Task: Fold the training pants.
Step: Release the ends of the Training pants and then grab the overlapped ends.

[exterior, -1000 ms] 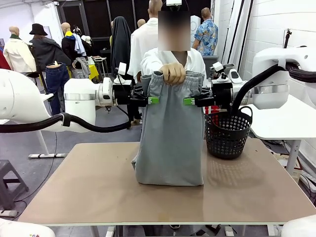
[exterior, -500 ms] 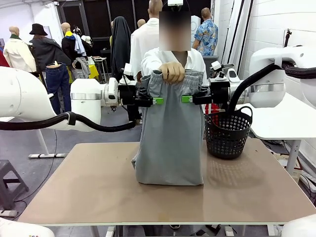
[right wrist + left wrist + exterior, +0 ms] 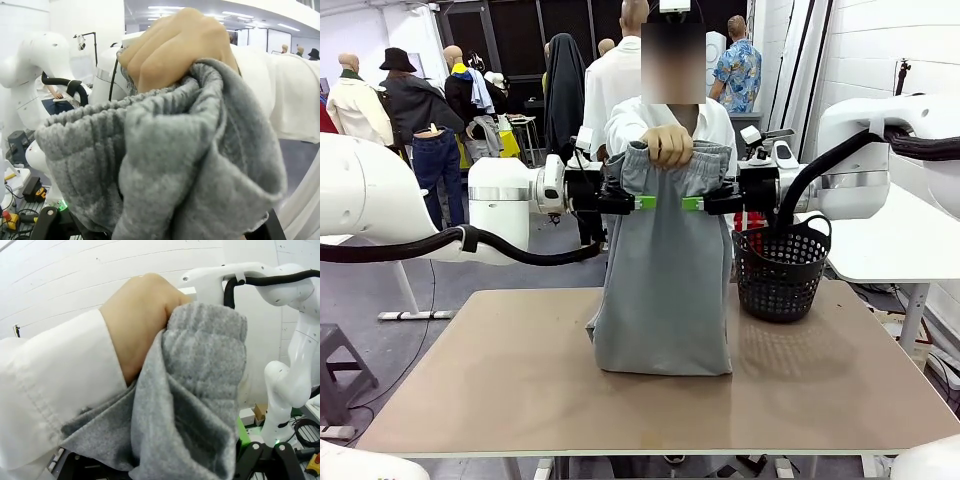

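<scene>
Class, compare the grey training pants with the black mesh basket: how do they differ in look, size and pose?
The training pants are soft grey cloth; the basket is stiff black mesh. The pants hang from a person's hand; the basket stands on its own. The pants rise taller than the basket. Both touch the table.

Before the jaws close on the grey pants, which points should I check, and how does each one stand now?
1. Left gripper jaws open: ok.
2. Right gripper jaws open: ok.
3. Training pants cloth lies between both pairs of jaws: ok, by the wrist views.
4. Person's hand away from the jaws: cannot tell; it grips the pants close above them.
5. Pants' lower end rests on the table: ok.
</scene>
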`<state>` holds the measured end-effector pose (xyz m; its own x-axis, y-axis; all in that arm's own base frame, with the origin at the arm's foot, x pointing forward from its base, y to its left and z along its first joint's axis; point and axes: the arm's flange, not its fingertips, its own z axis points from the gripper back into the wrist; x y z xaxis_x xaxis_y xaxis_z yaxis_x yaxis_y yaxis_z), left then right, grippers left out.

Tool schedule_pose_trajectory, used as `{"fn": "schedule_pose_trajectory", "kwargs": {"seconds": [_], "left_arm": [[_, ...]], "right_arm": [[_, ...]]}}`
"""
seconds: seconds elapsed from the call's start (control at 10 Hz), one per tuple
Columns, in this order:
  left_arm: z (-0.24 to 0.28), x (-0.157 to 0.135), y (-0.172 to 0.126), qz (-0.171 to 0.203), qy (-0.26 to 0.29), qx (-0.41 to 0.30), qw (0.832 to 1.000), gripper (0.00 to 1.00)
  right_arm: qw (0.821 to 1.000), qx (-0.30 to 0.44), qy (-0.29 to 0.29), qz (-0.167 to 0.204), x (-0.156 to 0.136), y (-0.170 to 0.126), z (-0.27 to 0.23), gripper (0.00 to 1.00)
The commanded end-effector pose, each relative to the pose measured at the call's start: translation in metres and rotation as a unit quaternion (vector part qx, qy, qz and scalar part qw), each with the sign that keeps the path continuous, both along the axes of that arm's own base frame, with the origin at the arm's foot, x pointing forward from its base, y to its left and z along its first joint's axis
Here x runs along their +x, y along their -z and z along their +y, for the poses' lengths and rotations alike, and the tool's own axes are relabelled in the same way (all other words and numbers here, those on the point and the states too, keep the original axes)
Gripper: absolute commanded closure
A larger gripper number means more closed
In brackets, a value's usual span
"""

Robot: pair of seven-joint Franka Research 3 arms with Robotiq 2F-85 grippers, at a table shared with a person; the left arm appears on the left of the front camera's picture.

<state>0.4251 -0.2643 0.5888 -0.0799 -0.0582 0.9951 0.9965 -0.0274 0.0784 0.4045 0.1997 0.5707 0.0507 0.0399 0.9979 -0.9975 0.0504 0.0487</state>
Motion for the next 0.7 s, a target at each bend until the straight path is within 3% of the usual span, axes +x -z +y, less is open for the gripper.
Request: {"fn": "schedule_pose_trajectory", "kwargs": {"seconds": [0.0, 0.5, 0.6], "left_arm": [[-0.009, 0.003, -0.006, 0.016, -0.022, -0.002, 1.000, 0.00], [-0.004, 0.009, -0.003, -0.006, -0.083, -0.003, 0.997, 0.00], [-0.004, 0.012, -0.001, -0.001, -0.082, 0.002, 0.997, 0.08]], "right_arm": [[1.000, -0.014, 0.016, 0.000, 0.001, 0.001, 0.006, 0.00], [0.996, 0.021, 0.083, -0.022, 0.014, 0.000, -0.004, 0.00], [0.996, 0.034, 0.078, -0.023, 0.016, 0.000, -0.006, 0.00]]}}
